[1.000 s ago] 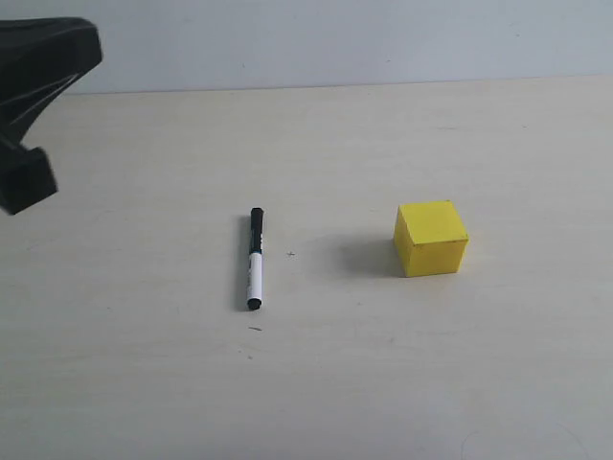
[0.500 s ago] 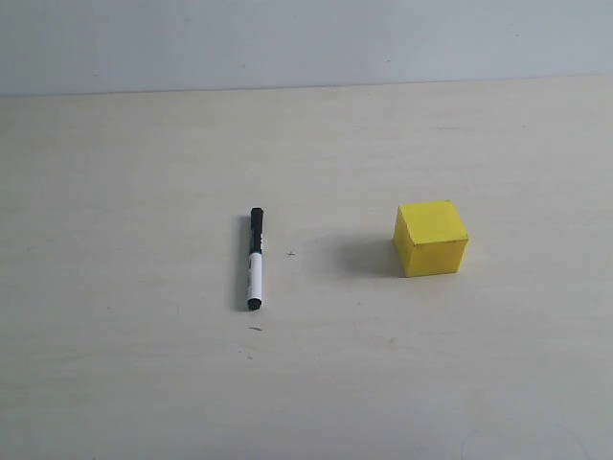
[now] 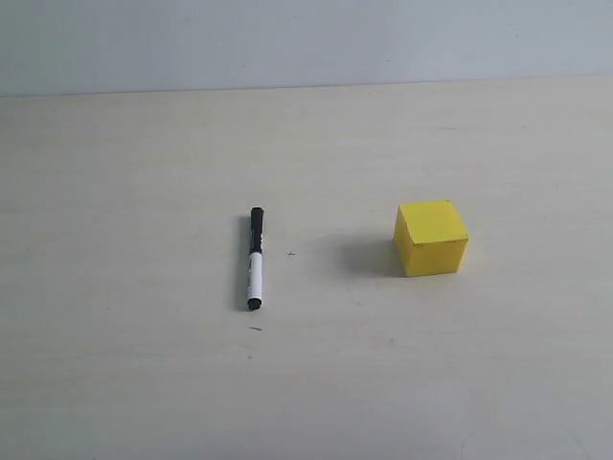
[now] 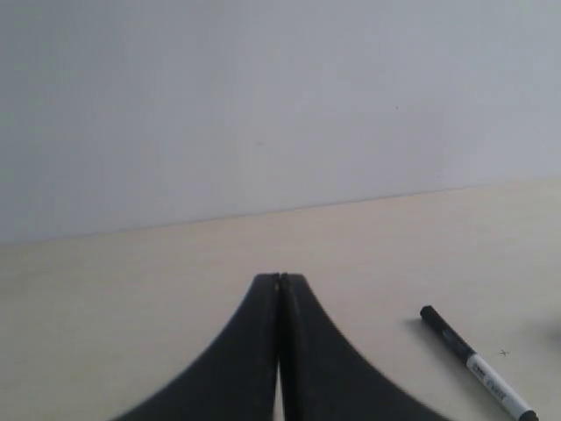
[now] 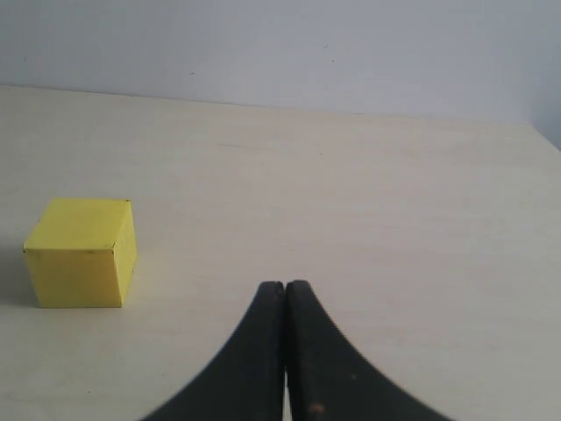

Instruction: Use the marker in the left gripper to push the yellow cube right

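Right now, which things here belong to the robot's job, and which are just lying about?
For the job: marker, lying loose on the table; yellow cube; left gripper, shut, empty.
Just there: right gripper, shut, empty; pale wall.

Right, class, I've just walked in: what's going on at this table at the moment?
Nothing is being handled. The slim white-barrelled, black-capped marker lies flat on the pale table, apart from the plain bright yellow cube on its right. The black left gripper is shut and empty, away from the marker. The right gripper is shut too, clear of the cube. The push is over.
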Robot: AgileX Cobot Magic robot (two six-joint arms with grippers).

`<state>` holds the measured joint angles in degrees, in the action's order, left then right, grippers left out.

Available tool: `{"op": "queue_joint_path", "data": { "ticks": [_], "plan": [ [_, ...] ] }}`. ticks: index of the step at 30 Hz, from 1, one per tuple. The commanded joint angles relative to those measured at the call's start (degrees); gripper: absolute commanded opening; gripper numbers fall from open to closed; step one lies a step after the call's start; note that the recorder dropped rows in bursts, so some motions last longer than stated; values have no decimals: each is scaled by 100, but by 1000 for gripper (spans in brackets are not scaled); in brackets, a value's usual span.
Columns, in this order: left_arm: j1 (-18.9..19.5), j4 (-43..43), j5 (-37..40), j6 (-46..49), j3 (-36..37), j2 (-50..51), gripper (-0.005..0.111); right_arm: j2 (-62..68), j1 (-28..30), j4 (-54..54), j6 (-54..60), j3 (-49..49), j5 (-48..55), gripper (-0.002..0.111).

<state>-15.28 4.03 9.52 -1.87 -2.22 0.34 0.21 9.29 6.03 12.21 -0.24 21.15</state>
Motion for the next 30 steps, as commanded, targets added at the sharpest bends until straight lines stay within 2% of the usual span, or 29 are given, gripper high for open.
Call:
{"op": "queue_joint_path", "data": {
  "ticks": [1,7,13,17,26,30],
  "plan": [
    [18,32,236,39,145,-34,2,-21,1,-3,15,24,-84,0],
    [64,32,331,39,222,-34,2,-21,1,-3,-11,24,-84,0],
    [212,32,1133,39,222,-34,2,-21,1,-3,-11,24,-84,0],
    [238,32,1162,39,222,-34,2,-21,1,-3,-11,24,-84,0],
    [655,32,1162,39,222,-34,2,-21,1,-3,-11,24,-84,0],
    [688,32,1162,39,222,-34,2,-21,1,-3,-11,24,-84,0]
  ]
}}
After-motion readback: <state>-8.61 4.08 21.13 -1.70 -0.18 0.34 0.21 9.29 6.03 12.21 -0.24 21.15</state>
